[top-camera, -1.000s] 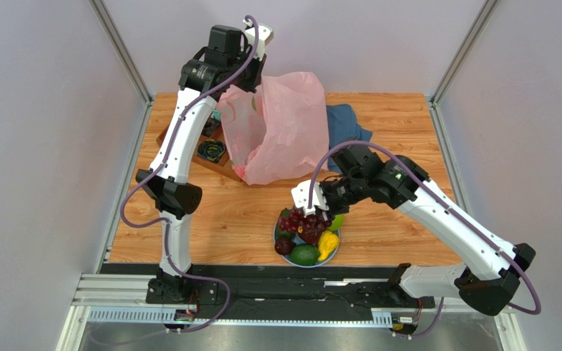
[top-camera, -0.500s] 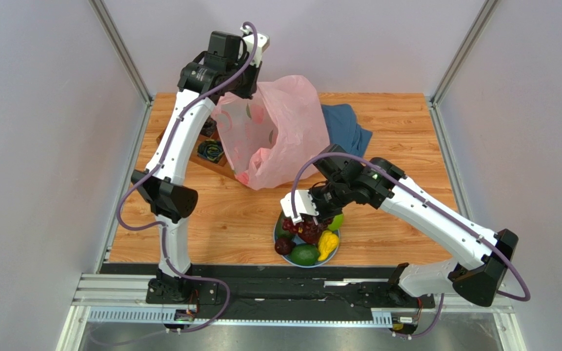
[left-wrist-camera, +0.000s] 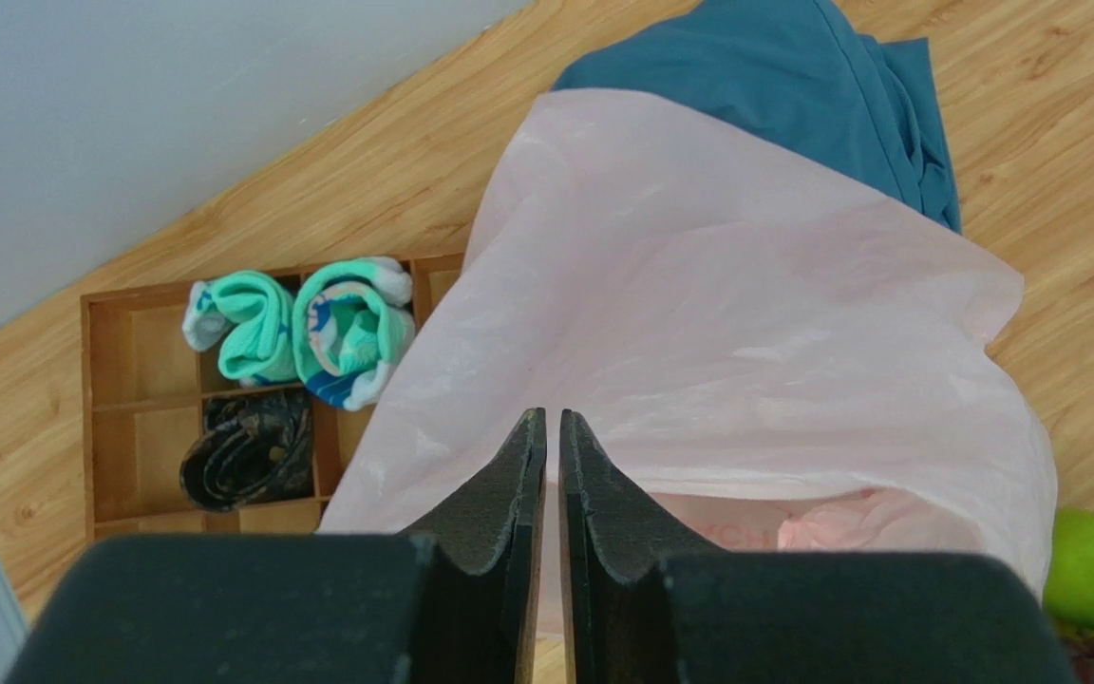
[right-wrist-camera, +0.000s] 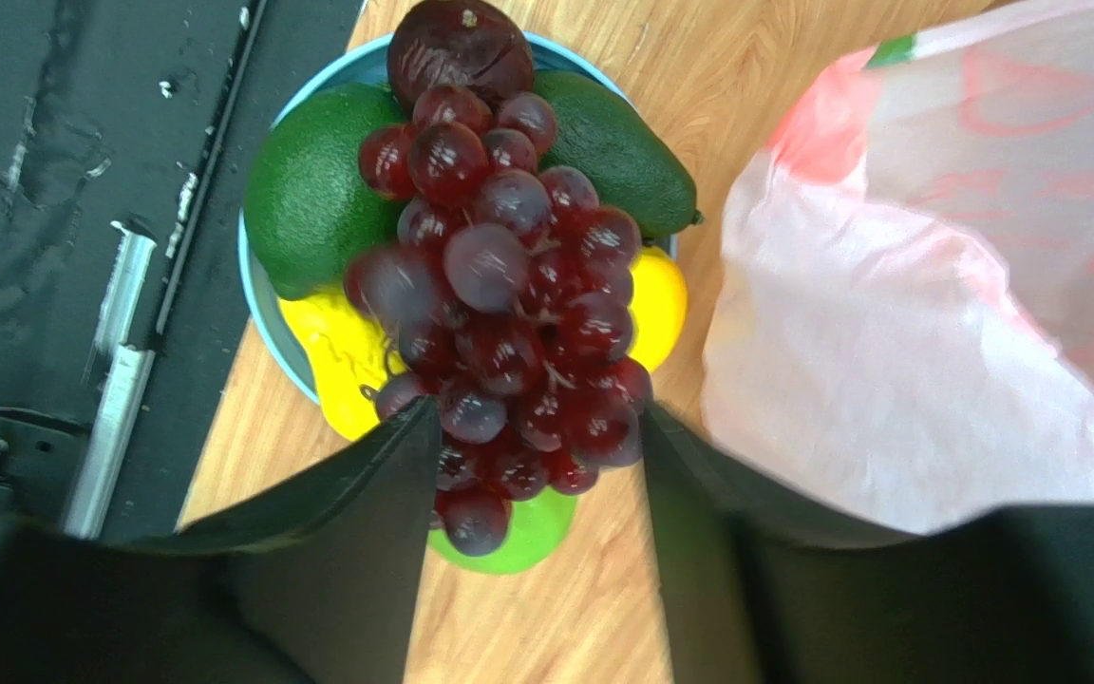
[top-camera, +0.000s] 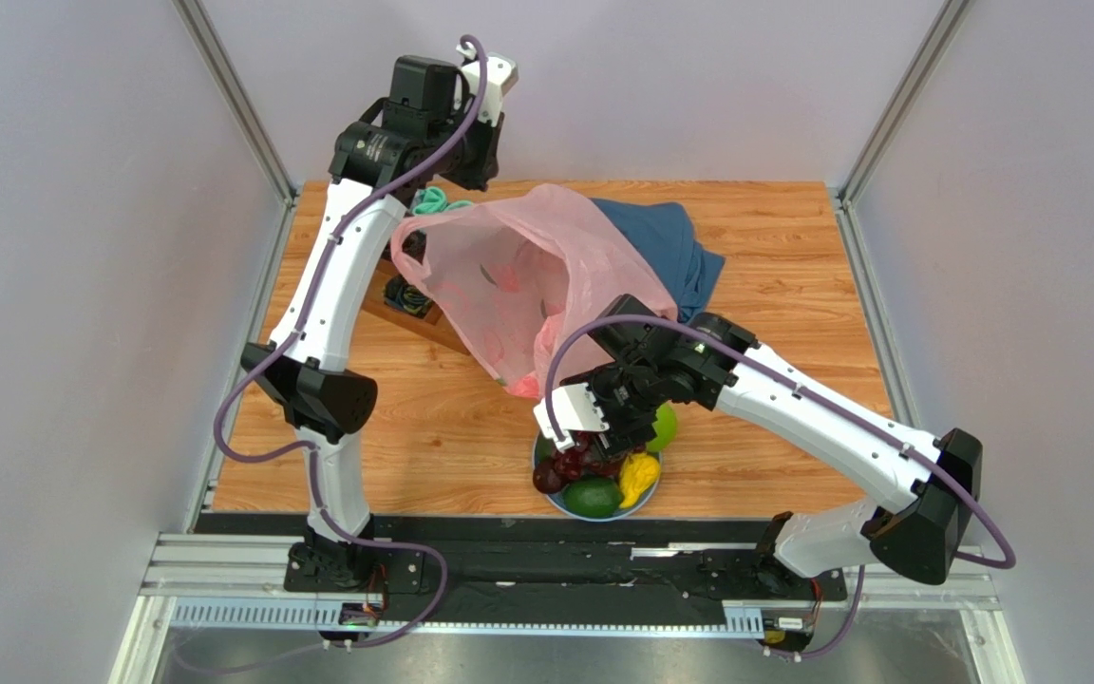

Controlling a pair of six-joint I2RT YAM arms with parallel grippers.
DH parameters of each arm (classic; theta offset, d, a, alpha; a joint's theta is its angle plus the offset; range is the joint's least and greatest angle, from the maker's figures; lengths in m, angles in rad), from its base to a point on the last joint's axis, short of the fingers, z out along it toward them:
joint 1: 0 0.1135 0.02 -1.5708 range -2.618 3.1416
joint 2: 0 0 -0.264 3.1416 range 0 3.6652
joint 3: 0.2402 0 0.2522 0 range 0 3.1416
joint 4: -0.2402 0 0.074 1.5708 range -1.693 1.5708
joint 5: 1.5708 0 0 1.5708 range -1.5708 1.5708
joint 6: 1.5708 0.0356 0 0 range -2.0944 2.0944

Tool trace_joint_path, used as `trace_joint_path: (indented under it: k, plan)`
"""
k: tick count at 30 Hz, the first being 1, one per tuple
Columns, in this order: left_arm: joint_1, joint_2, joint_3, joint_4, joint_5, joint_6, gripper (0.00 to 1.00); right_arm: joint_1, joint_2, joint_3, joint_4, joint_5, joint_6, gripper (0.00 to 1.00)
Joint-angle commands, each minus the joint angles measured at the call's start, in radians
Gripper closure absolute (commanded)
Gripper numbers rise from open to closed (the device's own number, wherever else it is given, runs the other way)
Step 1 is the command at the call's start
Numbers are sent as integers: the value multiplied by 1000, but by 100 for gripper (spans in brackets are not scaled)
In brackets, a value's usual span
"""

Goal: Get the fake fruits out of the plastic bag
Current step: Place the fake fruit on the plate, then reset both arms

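Observation:
The pink plastic bag [top-camera: 510, 278] lies slumped on the table, its mouth open upward; I cannot tell whether any fruit is left inside. The fake fruits are heaped on a blue plate [right-wrist-camera: 270, 331]: two avocados [right-wrist-camera: 308, 185], a dark red fruit [right-wrist-camera: 460, 50], yellow fruits [right-wrist-camera: 660, 307], a green apple [right-wrist-camera: 510, 535]. The purple grape bunch [right-wrist-camera: 510, 285] rests on top. My right gripper [right-wrist-camera: 539, 411] stands open around the bunch's near end. My left gripper [left-wrist-camera: 553, 416] hangs high above the bag [left-wrist-camera: 738, 314], its jaws a slit apart with nothing between them.
A dark blue cloth [top-camera: 667, 242] lies behind the bag, partly under it. At the back left stands a wooden compartment tray [left-wrist-camera: 125, 413] with teal rolled socks [left-wrist-camera: 303, 321]. The plate [top-camera: 610, 516] sits near the table's front edge.
My right gripper lowered the grapes onto the plate and opened. My left gripper stayed shut above the bag, which sagged and spread out toward the plate.

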Motion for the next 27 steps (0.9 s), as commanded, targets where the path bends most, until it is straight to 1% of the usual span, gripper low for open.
trace_joint_path:
  k: [1,2,3,6,7,9,10,12,13,15,16,20,23,24,25,26,27]
  plan:
    - [2,-42,10,-10,21,-25,85,7,-16,23,23,43,-27,34]
    - [2,-42,10,-10,25,-25,84,5,-19,28,25,61,-27,32]
    - [2,-42,12,-10,27,-22,82,5,-27,31,31,70,-29,31]
    - [2,-44,12,-13,30,-16,72,5,-44,34,62,133,-10,30]
    - [2,-45,12,-13,28,-16,65,4,-49,34,80,151,-6,30]
    - [2,-48,12,-13,28,-14,57,-1,-55,31,98,210,-4,29]
    - [2,-50,17,-13,27,-16,48,-13,-62,33,109,220,-7,29]
    - [2,-52,18,-13,24,-14,41,-35,-70,45,114,244,-12,28]
    - [2,-52,21,-13,21,-13,35,-61,-78,51,114,245,-12,28]
    - [2,-53,21,-13,13,-10,31,-97,-81,59,118,239,-3,28]
    - [2,-53,21,-12,12,-10,30,-130,-84,66,120,233,3,28]
    - [2,-52,27,-12,4,-7,29,-182,-96,72,125,185,72,28]
    - [2,-45,40,-7,-19,-10,20,-239,-111,50,164,155,172,27]
    - [1,-44,47,-6,-27,-5,18,-268,-116,42,186,145,275,25]
    - [2,-42,56,-3,-46,-1,12,-341,-119,30,253,139,336,24]
    - [2,-45,63,-1,-57,2,5,-386,-124,8,288,144,414,18]
    - [2,-45,69,0,-70,12,2,-430,-127,-1,325,156,483,15]
